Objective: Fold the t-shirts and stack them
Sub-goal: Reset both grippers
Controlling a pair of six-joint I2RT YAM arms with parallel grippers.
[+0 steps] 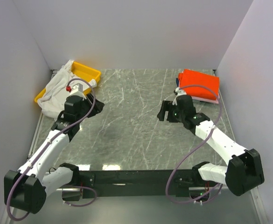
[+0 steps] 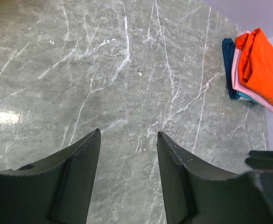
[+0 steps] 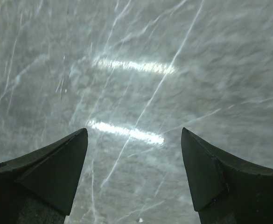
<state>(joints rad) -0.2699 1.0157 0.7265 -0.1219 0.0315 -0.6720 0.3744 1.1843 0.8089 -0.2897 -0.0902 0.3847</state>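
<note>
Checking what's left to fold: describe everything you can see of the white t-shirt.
The white t-shirt is soft, wrinkled cloth, not folded, lying in a loose heap in the far left corner. It drapes over the yellow tray, hiding most of it, and its near edge spills onto the grey marbled table. No sleeve or collar can be made out. The left arm overlaps it in the top view; whether they touch cannot be told.

The flat stone-look desk (image 1: pixel 131 126) is grey-green, veined white. There's a bright orange-red cloth t-shirt (image 1: pixel 200 83), a pale pink cloth t-shirt (image 2: pixel 235 71), a dark blue cloth t-shirt (image 2: pixel 228 56), a white crumpled cloth t-shirt (image 1: pixel 57 88) and a yellow plastic tray (image 1: pixel 87 71).
</note>
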